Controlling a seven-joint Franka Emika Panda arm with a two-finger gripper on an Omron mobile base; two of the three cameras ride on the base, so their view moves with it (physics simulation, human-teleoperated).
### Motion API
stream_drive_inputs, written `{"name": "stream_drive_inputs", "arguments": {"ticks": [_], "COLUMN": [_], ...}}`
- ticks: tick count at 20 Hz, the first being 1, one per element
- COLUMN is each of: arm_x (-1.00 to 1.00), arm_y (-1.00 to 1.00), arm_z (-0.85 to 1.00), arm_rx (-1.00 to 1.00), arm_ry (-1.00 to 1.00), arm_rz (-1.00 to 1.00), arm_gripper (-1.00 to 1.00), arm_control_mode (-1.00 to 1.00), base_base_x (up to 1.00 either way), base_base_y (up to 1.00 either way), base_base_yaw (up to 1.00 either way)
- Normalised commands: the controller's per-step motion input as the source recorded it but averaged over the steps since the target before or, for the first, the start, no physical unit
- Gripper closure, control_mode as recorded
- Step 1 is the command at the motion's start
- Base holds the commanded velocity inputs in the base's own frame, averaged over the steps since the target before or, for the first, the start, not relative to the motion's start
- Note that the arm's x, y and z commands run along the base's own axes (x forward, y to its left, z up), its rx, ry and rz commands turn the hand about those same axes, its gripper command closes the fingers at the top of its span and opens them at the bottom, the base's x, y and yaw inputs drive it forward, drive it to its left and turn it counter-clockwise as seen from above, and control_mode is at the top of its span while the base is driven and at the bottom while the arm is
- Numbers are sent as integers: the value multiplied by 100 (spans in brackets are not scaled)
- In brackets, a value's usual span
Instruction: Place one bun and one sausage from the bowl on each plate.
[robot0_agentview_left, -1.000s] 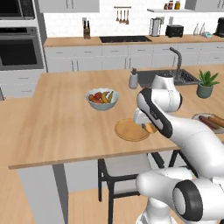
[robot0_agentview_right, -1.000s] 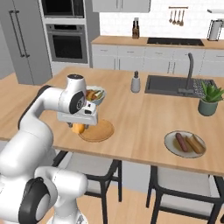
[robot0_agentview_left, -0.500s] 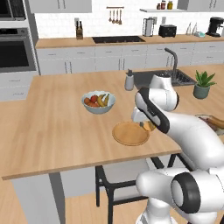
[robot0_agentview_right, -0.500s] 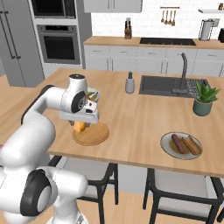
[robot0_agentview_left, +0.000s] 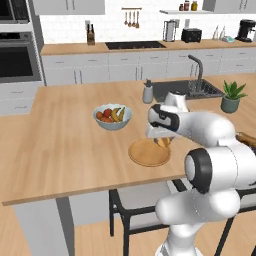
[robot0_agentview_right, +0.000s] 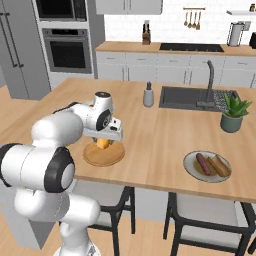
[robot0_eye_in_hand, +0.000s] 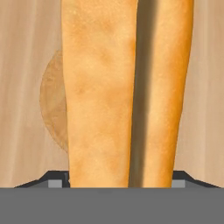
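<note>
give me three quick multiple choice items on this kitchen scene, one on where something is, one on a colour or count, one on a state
1. Where is the gripper?
A. over the sink
B. above the tan wooden plate
C. beside the potted plant

2. How many food pieces lie on the grey plate?
A. none
B. two
C. five

3. What state is the gripper in?
A. shut on the bun
B. open with nothing in it
C. shut on a banana

Answers:
1 B: in both base views the hand hangs over the wooden plate near the counter's front edge.
2 B: a sausage and another bun lie side by side on it.
3 A: the hand view shows the golden bun rising from between the finger tips.
</note>
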Motion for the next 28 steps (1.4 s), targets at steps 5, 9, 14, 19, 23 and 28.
{"name": "stream_drive_inputs", "arguments": {"ticks": [5, 9, 14, 19, 23, 28], "arm_x": [75, 49, 32, -18, -27, -47], "arm_y": [-2, 0, -4, -3, 0, -1], "arm_z": [-78, -53, -35, -14, -16, -2], "arm_rx": [0, 0, 1, 0, 0, 0], "arm_ry": [0, 0, 0, 0, 0, 0], "arm_rz": [0, 0, 0, 0, 0, 0], "arm_gripper": [100, 100, 100, 100, 100, 100], "arm_control_mode": [-100, -100, -100, -100, -100, -100], "base_base_x": [0, 0, 0, 0, 0, 0], "base_base_y": [0, 0, 0, 0, 0, 0], "base_base_yaw": [0, 0, 0, 0, 0, 0]}}
